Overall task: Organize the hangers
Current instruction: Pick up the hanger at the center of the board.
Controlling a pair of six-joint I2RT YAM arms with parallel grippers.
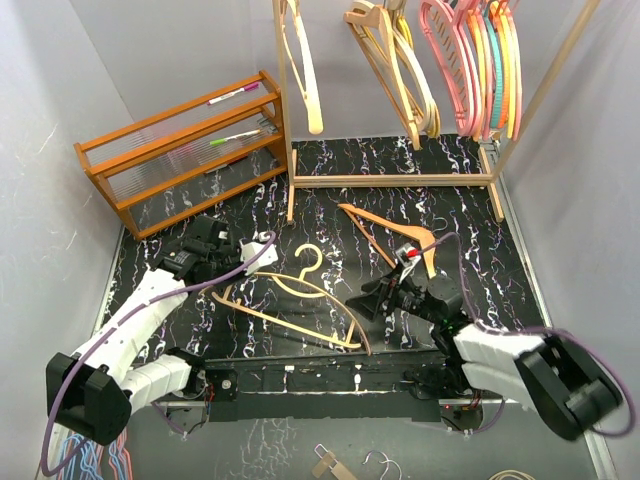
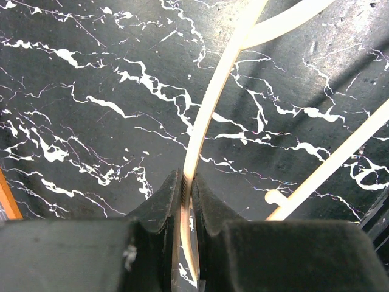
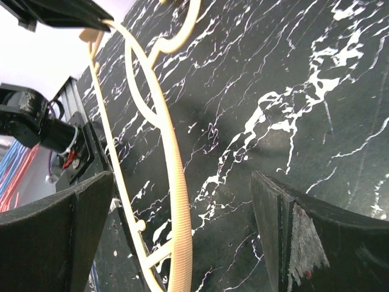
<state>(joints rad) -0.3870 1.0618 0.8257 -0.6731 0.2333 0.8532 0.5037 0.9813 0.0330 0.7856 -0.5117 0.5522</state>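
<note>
Currently left gripper [image 2: 188, 194] clamps yellow hanger [image 2: 206, 115] arm; right gripper [image 3: 182, 188], hanger's 3 o'clock, wide, empty. Risk: single-point grip, hanger may pivot.

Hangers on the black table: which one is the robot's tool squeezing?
The pale yellow hanger. The left tool is shut on its thin bar. The orange wooden hanger farther back just lies there, held by no tool.

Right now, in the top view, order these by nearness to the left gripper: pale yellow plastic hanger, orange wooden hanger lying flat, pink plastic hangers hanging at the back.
1. Pale yellow plastic hanger: clamped in the left gripper.
2. Orange wooden hanger: flat on the table, to its right.
3. Pink plastic hangers: hanging at the back right.
</note>
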